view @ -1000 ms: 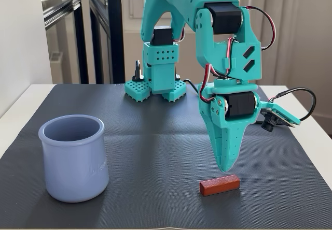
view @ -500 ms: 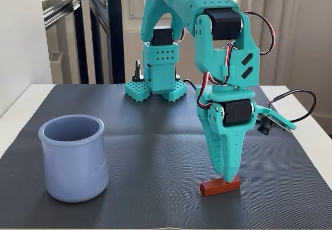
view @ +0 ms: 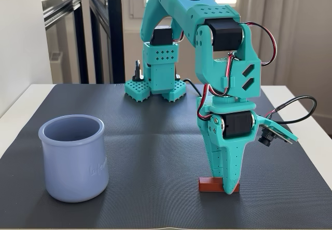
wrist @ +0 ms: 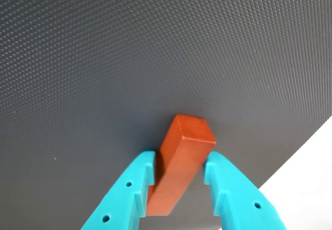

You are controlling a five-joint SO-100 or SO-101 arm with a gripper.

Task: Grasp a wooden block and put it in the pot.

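Wrist view only gets the gripper around the one wooden block on the mat; fixed view adds the single pot at 9 o'clock.

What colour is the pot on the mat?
The pot is pale lavender-blue, plain and matte; only the fixed view shows it.

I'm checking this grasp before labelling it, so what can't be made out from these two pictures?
- Wooden block: its left side is partly hidden by a claw finger in the wrist view; in the fixed view the claw covers its right part.
- Pot: out of frame in the wrist view; its inside bottom is hidden by its wall in the fixed view.
- Whether the fingers actually press the block: unclear.
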